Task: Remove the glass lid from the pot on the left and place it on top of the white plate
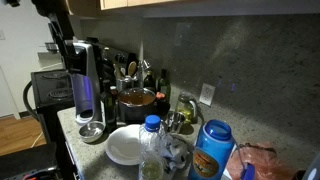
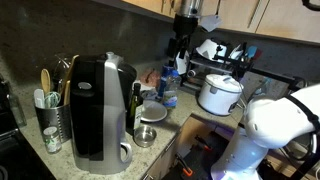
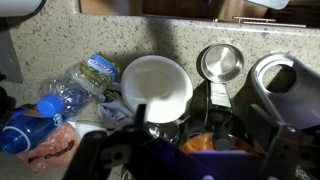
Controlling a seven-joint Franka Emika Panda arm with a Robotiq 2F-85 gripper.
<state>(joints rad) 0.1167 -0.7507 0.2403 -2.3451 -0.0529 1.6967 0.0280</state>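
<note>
Up and left of the white plate (image 1: 122, 148), end effector (image 3: 180, 150): jaws appear spread wide, nothing held.
Coffee machine (image 1: 86, 90): left of the plate; could be clipped by the arm.
Pot (image 1: 138, 103): just behind the plate; could be dragged along.
Glass lid (image 1: 135, 93): faintly seen, judged seated on the pot; knob could be dropped.
Water bottle (image 1: 150, 135): at the plate's right edge; could be toppled during placement.
</note>
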